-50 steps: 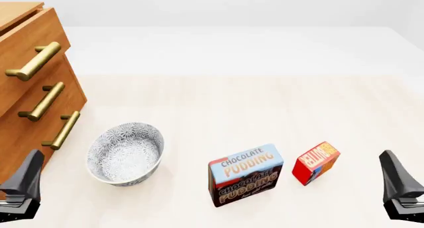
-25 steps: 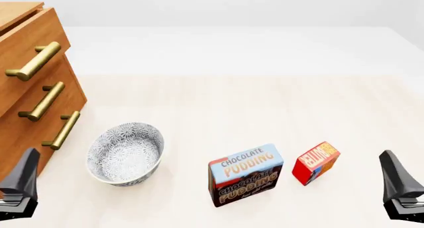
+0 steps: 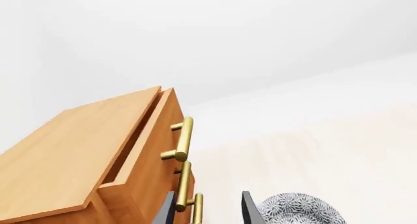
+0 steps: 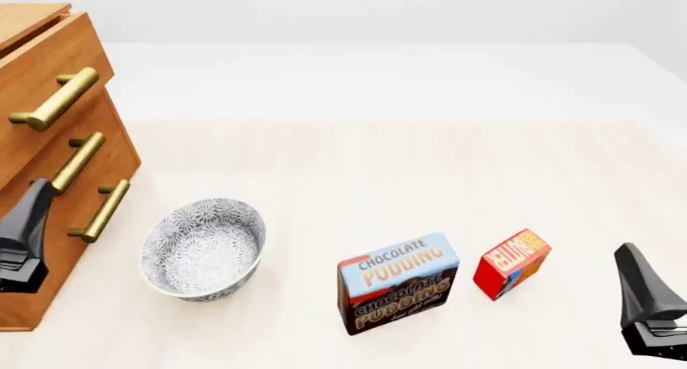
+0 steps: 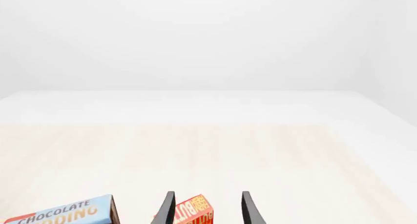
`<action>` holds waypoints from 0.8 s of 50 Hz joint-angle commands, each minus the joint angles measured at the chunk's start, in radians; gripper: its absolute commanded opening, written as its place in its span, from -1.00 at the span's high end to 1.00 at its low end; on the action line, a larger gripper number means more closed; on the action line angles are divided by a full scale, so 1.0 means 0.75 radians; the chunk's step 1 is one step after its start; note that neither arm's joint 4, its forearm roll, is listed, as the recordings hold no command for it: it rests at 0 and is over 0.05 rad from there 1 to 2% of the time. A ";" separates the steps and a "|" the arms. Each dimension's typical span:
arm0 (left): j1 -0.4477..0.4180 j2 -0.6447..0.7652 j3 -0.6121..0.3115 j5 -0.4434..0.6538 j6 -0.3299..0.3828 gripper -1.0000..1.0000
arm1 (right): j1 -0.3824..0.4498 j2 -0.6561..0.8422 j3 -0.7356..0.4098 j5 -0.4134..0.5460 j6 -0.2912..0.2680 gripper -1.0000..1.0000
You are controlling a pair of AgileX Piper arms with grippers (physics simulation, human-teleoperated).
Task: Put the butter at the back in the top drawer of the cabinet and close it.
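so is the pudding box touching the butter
Apart. The front view shows a strip of bare table between the pudding box and the butter, which stands to its right.

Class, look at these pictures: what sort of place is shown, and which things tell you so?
Probably a simulated kitchen-style tabletop: a wooden cabinet with drawers, a patterned bowl, and grocery boxes, chocolate pudding and butter.

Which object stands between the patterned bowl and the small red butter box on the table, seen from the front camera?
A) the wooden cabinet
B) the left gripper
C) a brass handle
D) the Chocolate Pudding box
D: in the front view the Chocolate Pudding box stands upright with the bowl on its left and the butter on its right.
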 commanded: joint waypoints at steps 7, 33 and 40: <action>-0.049 0.133 -0.138 0.041 0.234 -1.00 | 0.000 0.000 0.000 0.000 0.000 -1.00; -0.083 0.262 -0.240 0.071 0.584 -1.00 | 0.000 0.000 0.000 0.000 0.000 -1.00; -0.090 0.286 -0.244 0.066 0.642 -1.00 | 0.000 0.000 0.000 0.000 0.000 -1.00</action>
